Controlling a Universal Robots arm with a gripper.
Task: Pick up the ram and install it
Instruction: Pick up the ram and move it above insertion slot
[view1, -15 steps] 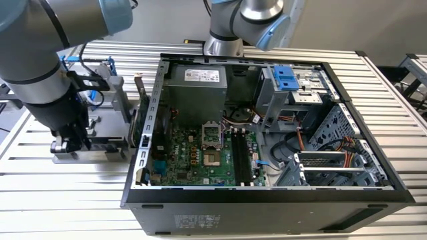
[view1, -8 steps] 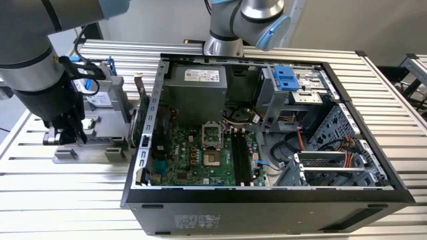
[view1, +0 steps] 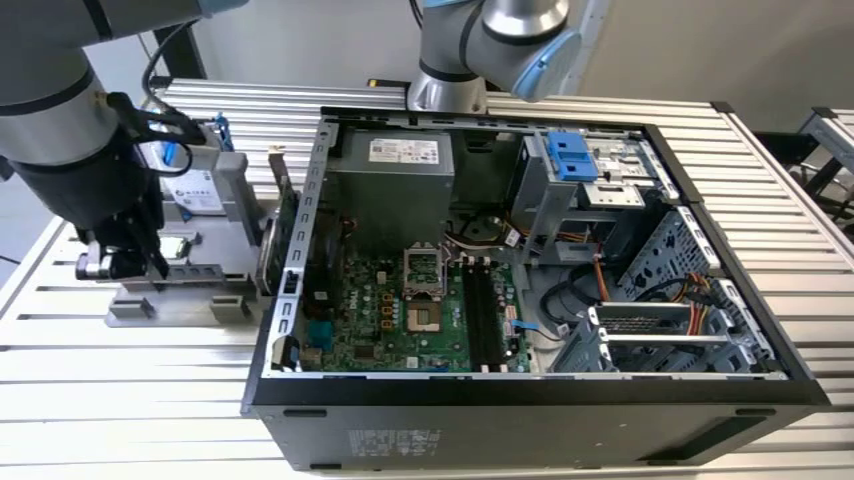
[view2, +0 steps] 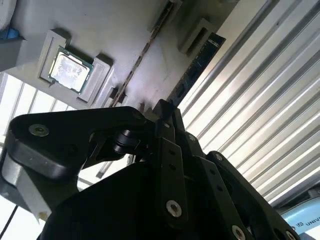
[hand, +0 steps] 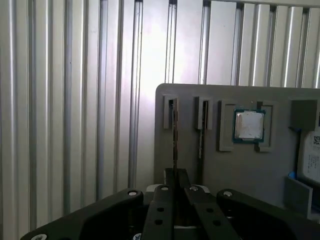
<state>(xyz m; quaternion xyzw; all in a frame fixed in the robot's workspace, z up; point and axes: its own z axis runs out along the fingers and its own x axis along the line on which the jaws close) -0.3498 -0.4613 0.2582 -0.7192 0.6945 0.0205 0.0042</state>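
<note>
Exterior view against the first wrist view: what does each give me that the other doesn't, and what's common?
Exterior view: the open computer case, its motherboard and black memory slots. First wrist view: the ram edge-on above the grey holder, jaws closed on it, a second stick beside it, a processor chip. Shared: the gripper, the holder, the slatted table.

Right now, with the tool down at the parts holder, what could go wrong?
The tool pinches the ram by its thin edge, seemingly near one end, so it may tilt or slip when moved. A second stick stands close beside it in the grey holder and could be knocked.
</note>
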